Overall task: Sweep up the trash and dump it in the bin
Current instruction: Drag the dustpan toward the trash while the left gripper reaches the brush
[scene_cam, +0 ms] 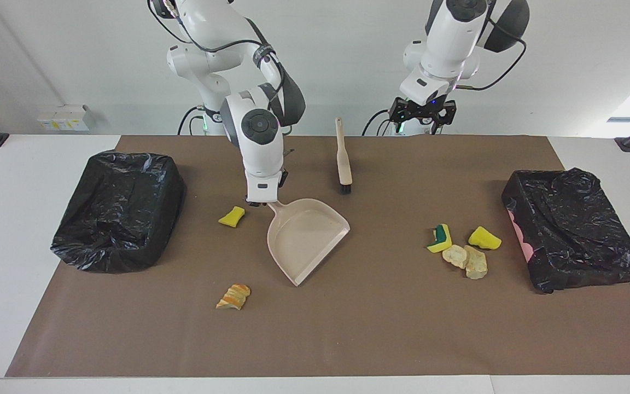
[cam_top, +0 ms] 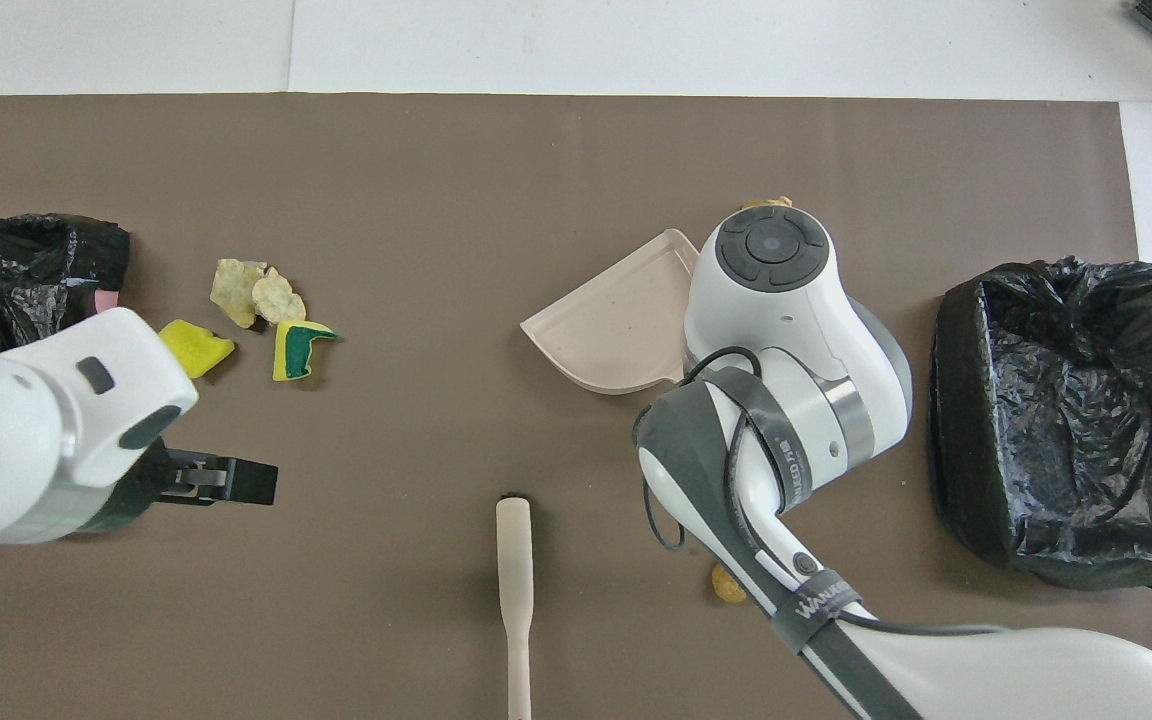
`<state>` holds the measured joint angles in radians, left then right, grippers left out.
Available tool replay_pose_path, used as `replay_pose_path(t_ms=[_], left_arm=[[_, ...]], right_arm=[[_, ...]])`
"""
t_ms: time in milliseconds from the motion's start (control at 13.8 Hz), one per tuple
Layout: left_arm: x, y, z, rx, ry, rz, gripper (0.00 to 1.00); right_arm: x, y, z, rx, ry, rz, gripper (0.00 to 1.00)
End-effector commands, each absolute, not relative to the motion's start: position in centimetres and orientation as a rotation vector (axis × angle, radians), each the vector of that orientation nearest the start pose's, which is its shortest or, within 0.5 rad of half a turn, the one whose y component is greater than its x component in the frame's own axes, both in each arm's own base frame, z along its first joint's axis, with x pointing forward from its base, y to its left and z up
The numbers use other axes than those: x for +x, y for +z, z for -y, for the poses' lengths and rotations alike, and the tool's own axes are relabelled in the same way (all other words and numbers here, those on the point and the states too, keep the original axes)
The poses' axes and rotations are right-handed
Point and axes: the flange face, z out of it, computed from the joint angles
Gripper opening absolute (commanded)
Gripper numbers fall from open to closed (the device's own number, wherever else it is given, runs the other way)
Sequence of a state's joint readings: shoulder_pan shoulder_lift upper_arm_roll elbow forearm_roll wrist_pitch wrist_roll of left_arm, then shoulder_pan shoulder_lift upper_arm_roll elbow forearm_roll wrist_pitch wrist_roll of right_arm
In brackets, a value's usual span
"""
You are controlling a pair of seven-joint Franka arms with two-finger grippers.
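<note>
The word "WANHEER" (only partly legible) is printed on a strap around the right arm in the overhead view; no other writing can be read.

The right arm is bent forward over the middle of the table, its wrist pointing down. The right gripper point(scene_cam: 256, 203) is clamped on the handle of the dustpan point(scene_cam: 305, 236), whose pan is turned at a slant above the mat point(scene_cam: 380, 328). The left arm is raised near its base, and the left gripper point(scene_cam: 422, 117) hangs with its fingers spread wide and nothing between them, over the mat.

The trash is scattered on the mat. Four pieces are clustered near the bin point(scene_cam: 572, 230) at the left arm's end: a yellow-green one point(scene_cam: 439, 238), a yellow one point(scene_cam: 484, 238) and two tan ones point(scene_cam: 467, 260). A yellow piece point(scene_cam: 232, 216) lies just beside the right gripper, and an orange-striped piece point(scene_cam: 233, 297) lies farther from the robots than the dustpan. A brown piece point(cam_top: 726, 586) is mostly hidden under the right arm. A second bin point(scene_cam: 118, 210), also lined with black plastic, stands at the right arm's end.

A brush point(scene_cam: 342, 158) lies on the mat near the robots. The brown mat covers a white table point(scene_cam: 3, 246), with a pale wall seen past the robots.
</note>
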<state>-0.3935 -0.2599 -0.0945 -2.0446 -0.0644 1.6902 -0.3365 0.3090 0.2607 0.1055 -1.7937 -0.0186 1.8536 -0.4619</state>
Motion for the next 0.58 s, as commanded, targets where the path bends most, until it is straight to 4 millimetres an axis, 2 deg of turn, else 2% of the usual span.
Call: replay_pose_path(t_ms=[0, 218, 363, 508], left_arm=[[37.5, 52.1, 23.0, -3.199, 0.164, -0.124, 1.00], [35.4, 50.5, 24.6, -3.223, 0.152, -0.130, 1.00], [33.7, 47.8, 27.0, -3.206, 0.179, -0.140, 1.00], [31.2, 45.1, 29.0, -3.199, 0.170, -0.139, 1.00]], right_arm=[[55.2, 39.4, -22.6, -2.683, 0.271, 1.575, 0.00], [56.1, 38.7, -19.7, -2.549, 0.280, 1.779, 0.00], [56.7, 38.6, -18.2, -2.461, 0.279, 1.908, 0.00], [57.1, 38.3, -17.0, -2.381, 0.281, 2.028, 0.00]])
